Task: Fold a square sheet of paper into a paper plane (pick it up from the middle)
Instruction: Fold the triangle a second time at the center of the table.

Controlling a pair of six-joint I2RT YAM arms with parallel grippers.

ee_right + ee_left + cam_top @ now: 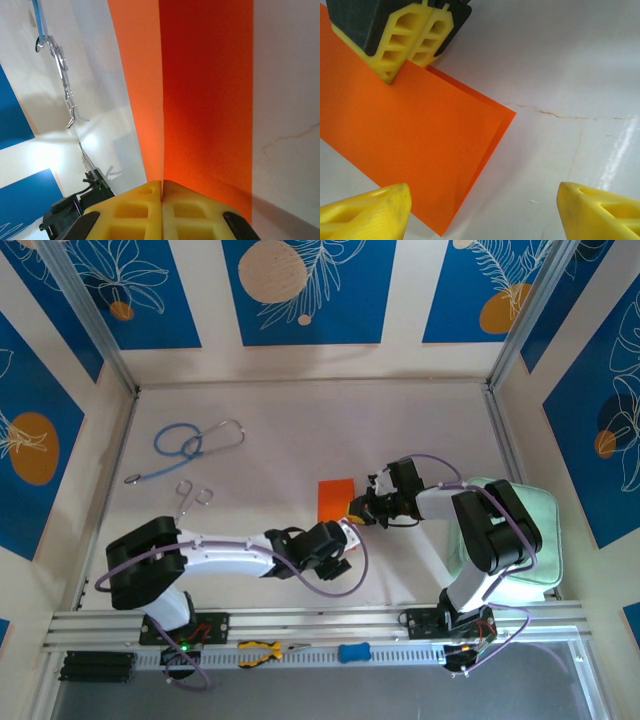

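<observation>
Paper rests on the counter between the two arms, doubled over into a rectangle. The left wrist view shows two orange layers, the upper one set a little back from the lower at the far corner. The right hand is clenched on one edge of the paper, its yellow fingers pressed together with the layers between them. From its own camera the paper runs straight away from the fingertips, and a line divides a paler strip from a deeper one. The left hand is released, fingers spread wide and grasping nothing. It sits low by the paper's near corner, one finger at the orange edge and the other over bare counter.

The step in hand looks like setting the first half fold. To do it well, the right hand should hold its pinch so the layers cannot slide, while the left comes down on the folded side and runs along it to sharpen the crease. The slight mismatch of the edges wants correcting first, since a crooked centre crease would likely skew every later fold. Thin paper on a smooth counter will probably skate, so pressure should go straight down, not sideways.
</observation>
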